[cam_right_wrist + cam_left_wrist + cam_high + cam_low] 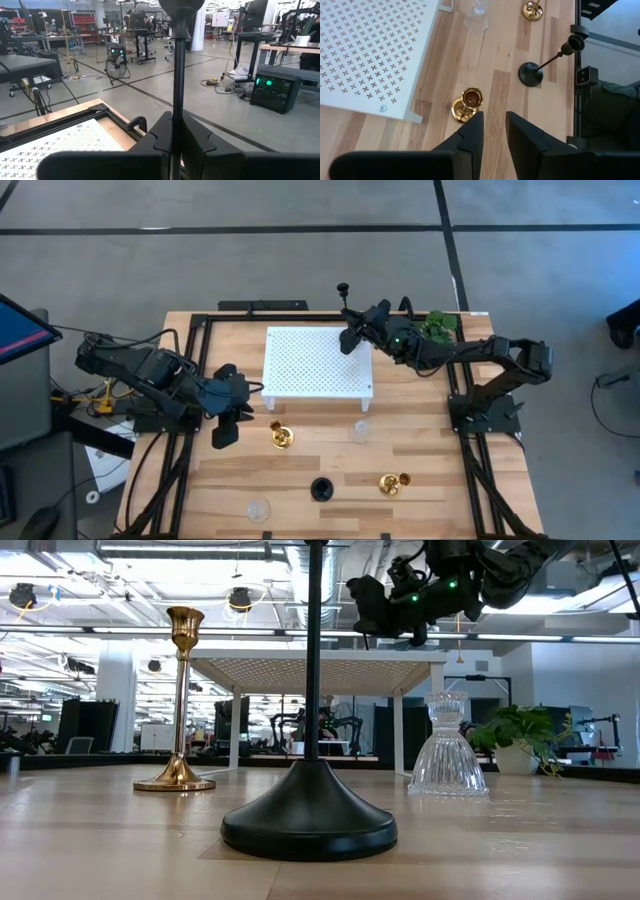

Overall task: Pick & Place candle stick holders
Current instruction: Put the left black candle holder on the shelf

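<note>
My right gripper [352, 335] is shut on a black candle stick holder [345, 310], high over the far right corner of the white perforated platform [315, 360]. My left gripper [225, 418] is open and empty above the table, left of a gold holder [282, 437] that stands on its round base and also shows in the left wrist view [466, 104]. On the near half of the table stand a clear glass holder [360, 430], a second black holder [320, 488], a second gold holder [390, 483] and another clear one [258, 510]. My right gripper pinches the black holder's thin stem [176, 107] between its two fingers, which lie across it. The holder is lifted clear of the platform. Its cup end [181, 10] is above the fingers, and the gripper hides its base.
A green potted plant stands at the far right, close behind my right arm. Black frame rails run along the table's left and right sides [185, 430]. Bare wood shows between the platform's near edge and the standing holders.
</note>
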